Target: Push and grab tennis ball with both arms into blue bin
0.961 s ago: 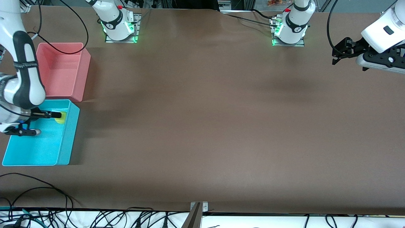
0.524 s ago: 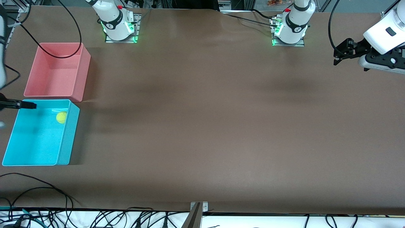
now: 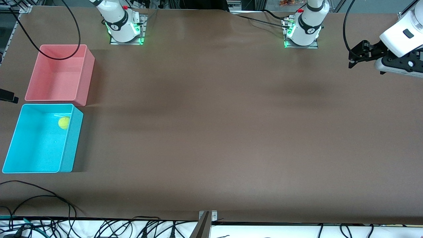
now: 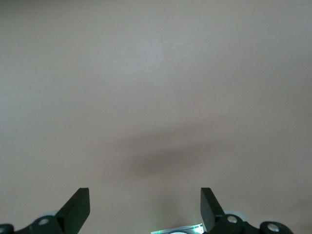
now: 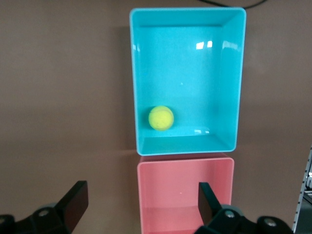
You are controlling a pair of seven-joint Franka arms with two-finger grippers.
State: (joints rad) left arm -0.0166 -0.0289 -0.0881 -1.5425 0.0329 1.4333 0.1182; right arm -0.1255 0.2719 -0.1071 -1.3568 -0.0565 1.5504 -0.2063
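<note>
Brown table [image 3: 211,132] with blue bin [image 3: 73,142], pink bin [image 3: 84,79]

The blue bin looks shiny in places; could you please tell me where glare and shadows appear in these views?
Right wrist view: white glints on the blue bin floor and by the tennis ball. Front view: the bin throws a soft shadow toward the left arm's end of the table. Left wrist view: one blurred dark shadow on bare table between the open left pincer fingers.

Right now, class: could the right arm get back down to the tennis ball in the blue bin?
Probably yes. The right gripper is up over the bins with fingers open, and the tennis ball lies uncovered in the blue bin, though close to a corner, so the walls may crowd the fingers.
</note>
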